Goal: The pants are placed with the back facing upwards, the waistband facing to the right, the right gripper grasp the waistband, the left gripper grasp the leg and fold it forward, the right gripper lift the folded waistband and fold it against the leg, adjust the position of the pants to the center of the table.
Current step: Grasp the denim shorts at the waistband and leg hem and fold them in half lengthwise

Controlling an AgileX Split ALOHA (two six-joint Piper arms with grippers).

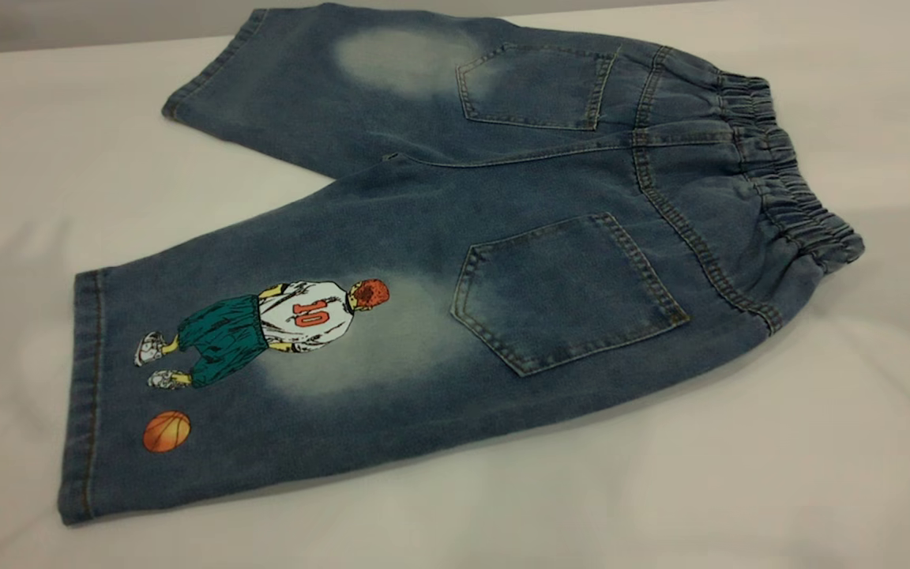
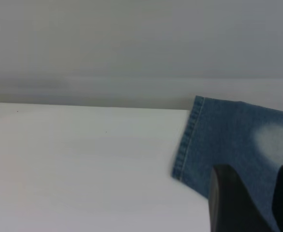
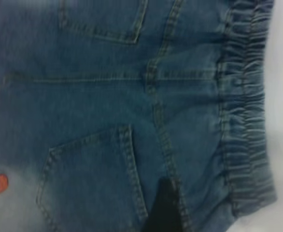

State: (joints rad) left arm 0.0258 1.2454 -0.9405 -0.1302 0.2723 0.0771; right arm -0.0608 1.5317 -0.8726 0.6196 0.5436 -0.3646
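Denim is what we see most: one pair of blue pants [image 1: 502, 237] lying flat on the white table [image 1: 739, 474], back side up. We count two back pockets, two pale faded patches and two legs. The pants run long-ways across the table. The stretchy waistband [image 1: 787, 174] points to the right edge of the table, and the two leg ends point to the left edge. The legs spread apart a little, like a V.

We see the leg [image 1: 250, 363] with the picture closer to the near edge of the table. It has one red-haired player in a white number 10 shirt and green shorts, and one orange basketball by the hem. The plain leg [image 1: 305, 87] reaches toward the far edge.

From its wrist view we see the left gripper [image 2: 257, 203] over the end of the plain leg [image 2: 228, 140], just by its hem. Its two dark fingers [image 2: 231, 203] stand apart with denim showing between them, so it looks open and holds nothing.

From the right wrist view we see one dark fingertip of the right gripper [image 3: 163, 208] over the pants [image 3: 107, 96], between a back pocket [image 3: 88, 183] and the waistband [image 3: 245, 121]. We cannot tell if it is open or closed.
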